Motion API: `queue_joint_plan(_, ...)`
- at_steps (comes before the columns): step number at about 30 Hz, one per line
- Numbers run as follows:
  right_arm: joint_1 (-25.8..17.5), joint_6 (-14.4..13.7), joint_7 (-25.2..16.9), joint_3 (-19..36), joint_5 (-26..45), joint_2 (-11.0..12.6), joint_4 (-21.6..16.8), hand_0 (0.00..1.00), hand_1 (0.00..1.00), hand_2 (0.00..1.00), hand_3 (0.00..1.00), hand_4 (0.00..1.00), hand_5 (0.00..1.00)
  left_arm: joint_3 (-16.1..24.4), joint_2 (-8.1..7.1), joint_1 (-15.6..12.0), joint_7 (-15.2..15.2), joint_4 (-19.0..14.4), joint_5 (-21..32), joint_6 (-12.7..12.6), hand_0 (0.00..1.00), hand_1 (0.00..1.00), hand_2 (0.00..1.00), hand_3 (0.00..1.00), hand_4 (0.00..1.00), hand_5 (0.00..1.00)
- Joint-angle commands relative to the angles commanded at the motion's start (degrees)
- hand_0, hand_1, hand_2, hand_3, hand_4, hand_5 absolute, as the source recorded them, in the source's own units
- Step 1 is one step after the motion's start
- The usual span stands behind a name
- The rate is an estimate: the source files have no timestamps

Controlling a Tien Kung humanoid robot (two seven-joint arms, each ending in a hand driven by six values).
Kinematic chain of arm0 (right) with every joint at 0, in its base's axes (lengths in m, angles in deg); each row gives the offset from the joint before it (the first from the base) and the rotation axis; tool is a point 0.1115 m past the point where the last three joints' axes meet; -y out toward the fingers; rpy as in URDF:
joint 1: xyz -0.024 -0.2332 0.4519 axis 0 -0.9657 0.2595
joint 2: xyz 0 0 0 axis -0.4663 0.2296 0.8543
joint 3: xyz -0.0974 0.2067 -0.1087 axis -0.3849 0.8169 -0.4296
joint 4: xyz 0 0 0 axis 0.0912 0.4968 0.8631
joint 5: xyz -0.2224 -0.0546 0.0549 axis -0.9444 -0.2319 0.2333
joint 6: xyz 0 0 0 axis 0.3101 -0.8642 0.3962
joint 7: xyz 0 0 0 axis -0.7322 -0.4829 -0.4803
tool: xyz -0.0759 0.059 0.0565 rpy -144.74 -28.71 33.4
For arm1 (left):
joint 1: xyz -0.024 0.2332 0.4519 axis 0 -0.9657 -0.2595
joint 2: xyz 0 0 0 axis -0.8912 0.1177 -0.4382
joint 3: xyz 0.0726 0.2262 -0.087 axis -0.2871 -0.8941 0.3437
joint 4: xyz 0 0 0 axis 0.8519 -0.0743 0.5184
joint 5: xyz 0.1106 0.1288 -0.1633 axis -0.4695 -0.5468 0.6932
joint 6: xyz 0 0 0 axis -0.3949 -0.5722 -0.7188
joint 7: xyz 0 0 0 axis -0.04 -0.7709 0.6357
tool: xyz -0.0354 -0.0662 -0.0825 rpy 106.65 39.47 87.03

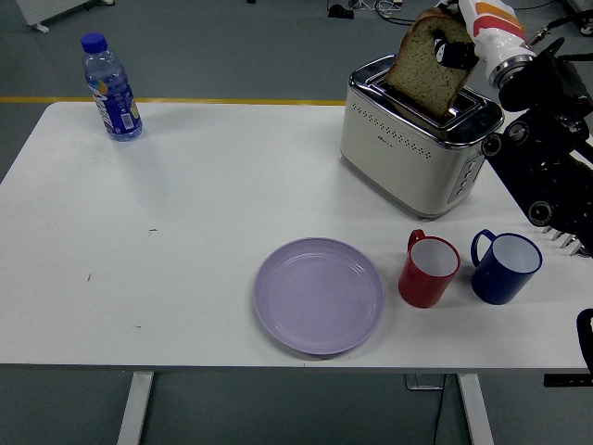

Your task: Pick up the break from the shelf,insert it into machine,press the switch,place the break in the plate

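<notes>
Dark fingers [451, 51] of the right hand [460, 46] were clamped on the upper edge of a brown bread slice [428, 65], which hung tilted with its lower edge at a slot of the cream and chrome toaster [417, 139]. Whether it had entered the slot could not be told. In front of the toaster stood a red mug [429, 270] and a blue mug [505, 266], close together, with an empty lilac plate [319, 295] to their left. A water bottle [111, 88] stood at the white table's [185, 232] far left corner.
</notes>
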Motion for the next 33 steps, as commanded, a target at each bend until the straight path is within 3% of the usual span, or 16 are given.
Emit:
queue_joint_plan(23, 0.76, 1.56, 2.01, -0.37, -1.52, -1.14, 3.14, 0.378, 0.363, 0.445, 0.527, 0.46, 0.002, -0.27, 0.0, 0.05, -0.05, 0.0, 0.21, -0.18, 0.598, 0.451, 0.421, 0.545, 0.291, 0.923)
queue_joint_plan(24, 0.77, 1.54, 1.89, -0.39, -1.41, -1.16, 3.23, 0.487, 0.524, 0.581, 0.698, 0.567, 0.002, -0.24, 0.0, 0.05, -0.05, 0.0, 0.12, -0.16, 0.598, 0.45, 0.421, 0.545, 0.29, 0.922)
queue_joint_plan(29, 0.75, 1.35, 1.22, -0.53, -0.6, -1.27, 3.6, 0.487, 0.524, 0.581, 0.698, 0.567, 0.002, -0.05, 0.0, -0.01, -0.06, 0.0, -0.16, -0.19, 0.598, 0.45, 0.421, 0.545, 0.29, 0.922)
queue_joint_plan(30, 0.73, 1.28, 1.06, -0.5, -0.33, -1.3, 3.68, 0.773, 0.743, 0.863, 0.896, 0.707, 0.038, -0.04, 0.0, -0.02, -0.06, 0.0, -0.21, -0.21, 0.599, 0.452, 0.423, 0.545, 0.29, 0.921)
queue_joint_plan(33, 0.67, 1.45, 0.52, -0.44, 0.56, -1.39, 3.94, 0.773, 0.743, 0.863, 0.896, 0.707, 0.038, 0.15, 0.0, -0.1, -0.04, 0.0, -0.48, -0.23, 0.599, 0.452, 0.423, 0.545, 0.29, 0.921)
